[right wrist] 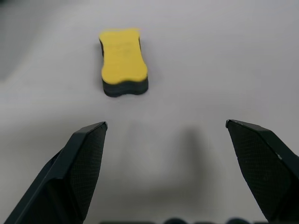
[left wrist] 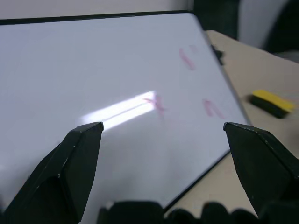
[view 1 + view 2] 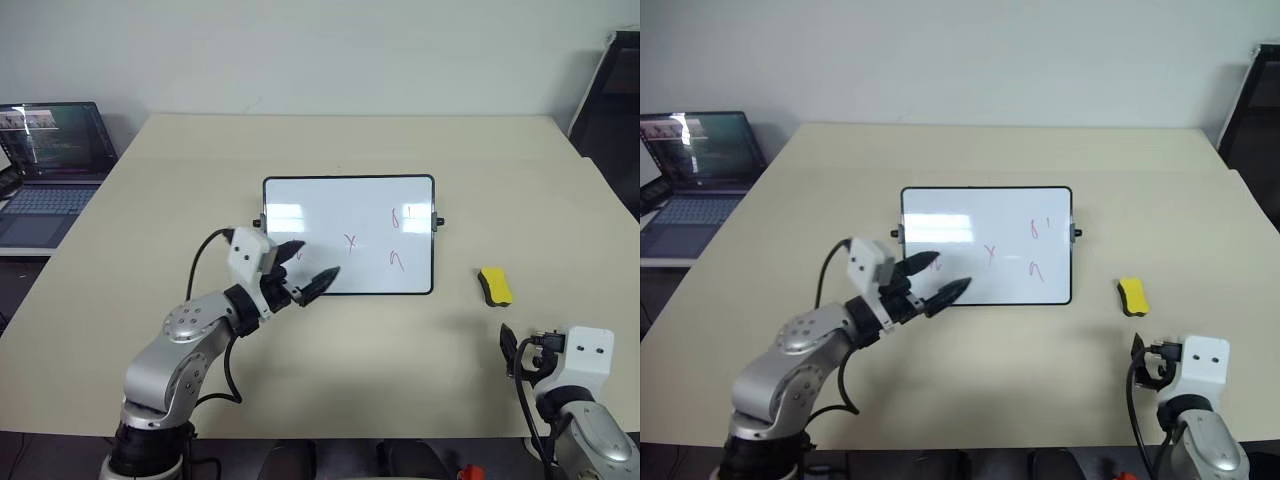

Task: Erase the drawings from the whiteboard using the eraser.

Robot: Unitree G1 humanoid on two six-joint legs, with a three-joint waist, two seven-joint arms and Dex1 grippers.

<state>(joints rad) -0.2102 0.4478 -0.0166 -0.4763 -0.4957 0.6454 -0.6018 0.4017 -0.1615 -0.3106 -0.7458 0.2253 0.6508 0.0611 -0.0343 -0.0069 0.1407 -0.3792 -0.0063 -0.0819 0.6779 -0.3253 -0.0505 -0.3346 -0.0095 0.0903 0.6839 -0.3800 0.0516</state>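
My right end effector (image 1: 166, 128): wide open, empty, facing the eraser (image 3: 494, 286) on the worktop (image 3: 350, 150) beside the whiteboard (image 3: 330, 200). Left end effector (image 3: 308, 272): open, empty. Drawings (image 3: 350, 242) all remain; erasing not begun.

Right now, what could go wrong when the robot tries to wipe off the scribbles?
1. The eraser lies on the table beside the whiteboard, ahead of the open right gripper. It is small, so the fingers might nudge it away instead of catching it.
2. The open left gripper hovers over the board's near left corner. It could bump and slide the board.
3. The drawings are spread out, so one pass may miss some.
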